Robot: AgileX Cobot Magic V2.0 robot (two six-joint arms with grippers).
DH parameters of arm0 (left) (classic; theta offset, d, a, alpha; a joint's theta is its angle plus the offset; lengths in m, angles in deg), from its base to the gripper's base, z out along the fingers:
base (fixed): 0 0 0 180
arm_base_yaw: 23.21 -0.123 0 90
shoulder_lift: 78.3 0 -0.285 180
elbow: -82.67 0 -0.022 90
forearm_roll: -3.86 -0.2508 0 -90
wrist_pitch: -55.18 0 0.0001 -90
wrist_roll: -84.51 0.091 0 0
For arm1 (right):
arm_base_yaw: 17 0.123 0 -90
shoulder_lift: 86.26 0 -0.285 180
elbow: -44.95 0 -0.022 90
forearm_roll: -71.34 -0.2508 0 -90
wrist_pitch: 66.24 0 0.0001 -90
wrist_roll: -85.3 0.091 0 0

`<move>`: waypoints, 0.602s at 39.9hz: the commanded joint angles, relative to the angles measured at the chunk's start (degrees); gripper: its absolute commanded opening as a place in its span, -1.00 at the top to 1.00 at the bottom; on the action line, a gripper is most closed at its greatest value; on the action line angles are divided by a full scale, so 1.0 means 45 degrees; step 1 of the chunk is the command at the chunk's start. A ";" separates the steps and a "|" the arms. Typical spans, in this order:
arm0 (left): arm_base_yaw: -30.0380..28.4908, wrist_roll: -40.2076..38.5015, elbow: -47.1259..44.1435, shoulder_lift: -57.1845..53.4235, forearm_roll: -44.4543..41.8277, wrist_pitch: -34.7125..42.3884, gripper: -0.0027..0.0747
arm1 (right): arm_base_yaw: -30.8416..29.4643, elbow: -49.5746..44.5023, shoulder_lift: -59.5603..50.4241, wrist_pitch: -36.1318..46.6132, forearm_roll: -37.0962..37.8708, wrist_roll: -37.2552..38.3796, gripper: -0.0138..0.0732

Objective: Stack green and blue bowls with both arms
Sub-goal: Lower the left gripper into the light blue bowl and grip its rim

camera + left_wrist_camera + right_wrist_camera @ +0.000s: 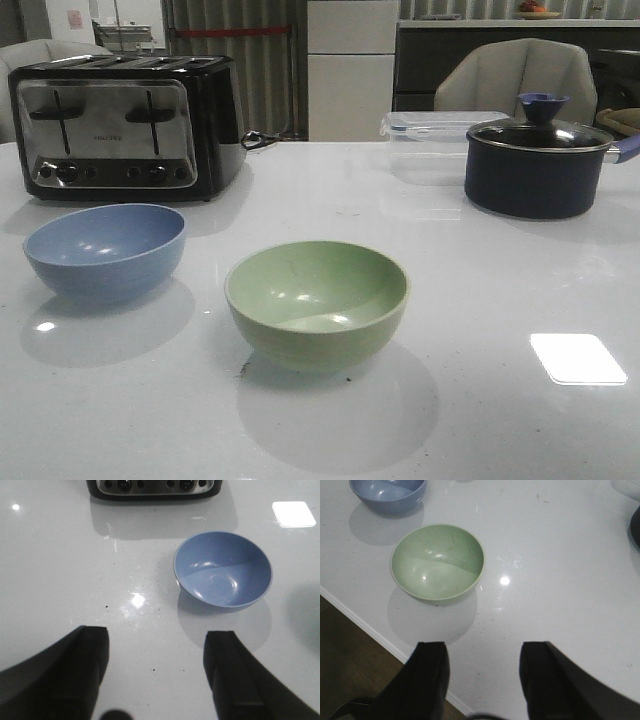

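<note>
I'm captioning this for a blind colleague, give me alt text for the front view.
A sage green bowl and a blue bowl sit apart, both empty, on a white table. Behind them stand a black toaster, a clear container and a dark lidded pot.

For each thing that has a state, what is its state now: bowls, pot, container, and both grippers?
Blue bowl: upright, empty, apart from the other bowl.
Green bowl: upright, empty, unstacked.
Pot: lid on.
Clear container: lid on.
Left gripper: jaws open, holding nothing.
Right gripper: jaws open, holding nothing.

Dim, overhead glare on table [480, 300], soft shadows
</note>
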 commanded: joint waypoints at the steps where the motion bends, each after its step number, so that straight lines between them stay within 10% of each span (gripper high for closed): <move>1: -0.0003 0.0049 0.0694 0.0478 0.0145 0.0969 -0.49 | 0.0014 0.0359 -0.0130 0.0797 -0.0058 -0.0133 -0.34; 24: 0.0019 0.0110 0.4494 0.7407 0.1132 0.0772 -0.55 | 0.0014 0.0359 -0.0129 0.0795 -0.0058 -0.0133 -0.34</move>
